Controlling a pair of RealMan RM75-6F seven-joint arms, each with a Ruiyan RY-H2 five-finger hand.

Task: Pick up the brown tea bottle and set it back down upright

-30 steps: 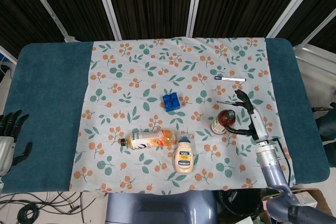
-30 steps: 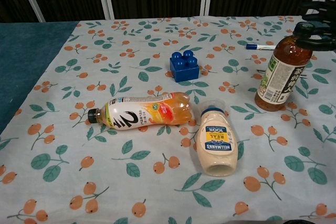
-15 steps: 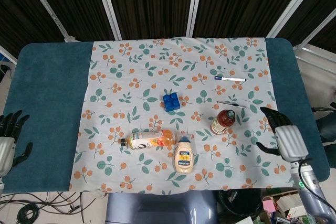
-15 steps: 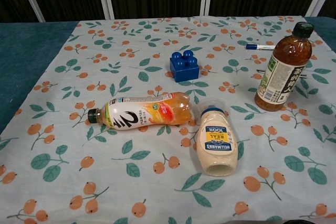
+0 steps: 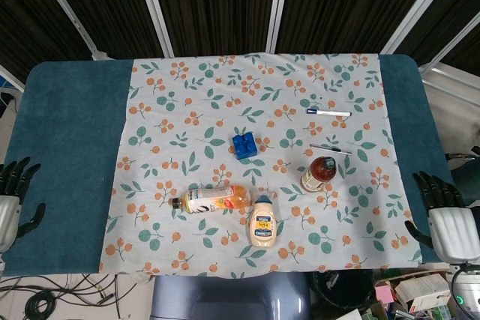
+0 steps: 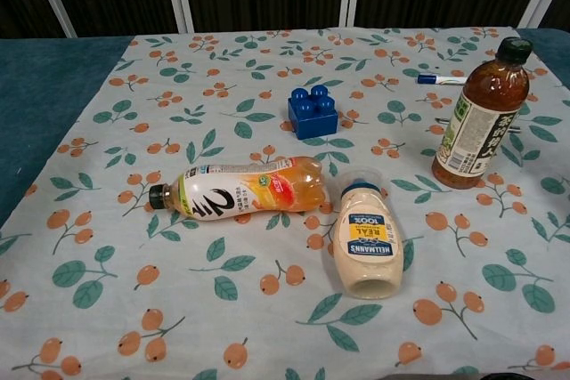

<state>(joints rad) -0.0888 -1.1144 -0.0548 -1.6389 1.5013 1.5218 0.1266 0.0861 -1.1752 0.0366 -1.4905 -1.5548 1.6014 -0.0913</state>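
Right hand (image 5: 450, 222) is resting at the near right edge of the table (image 5: 67, 148), fingers spread and holding nothing, well apart from every object. Left hand (image 5: 11, 200) is sitting at the near left edge, likewise spread and empty. Neither hand is appearing in the chest view.

Brown tea bottle (image 6: 481, 117) is standing upright on the floral cloth (image 5: 195, 103), cap up, right of the blue brick (image 6: 313, 111) and near the pen (image 6: 439, 79). Judged from this, the task is looking complete.

Risks from here:
- The bottle is tall and narrow and is standing on soft cloth; any tug on the cloth or a jolt to the table could be enough to tip it.
- A renewed approach by the right hand could be clipping the cap or shoulder sideways, since the bottle is the nearest object on that side.
- If it is falling, it could be rolling toward the mayonnaise bottle (image 6: 366, 242) or the orange drink bottle (image 6: 240, 189), both lying on their sides nearby.

Changes against the earlier frames:
- One second ago the right hand was at the bottle's neck, fingers around the cap; it is now fully withdrawn to the table edge.
- Half a second ago the same hand was already clear, partway back.
- The bottle is keeping its position and upright stance throughout.
- The left hand and all other objects are remaining where they were.
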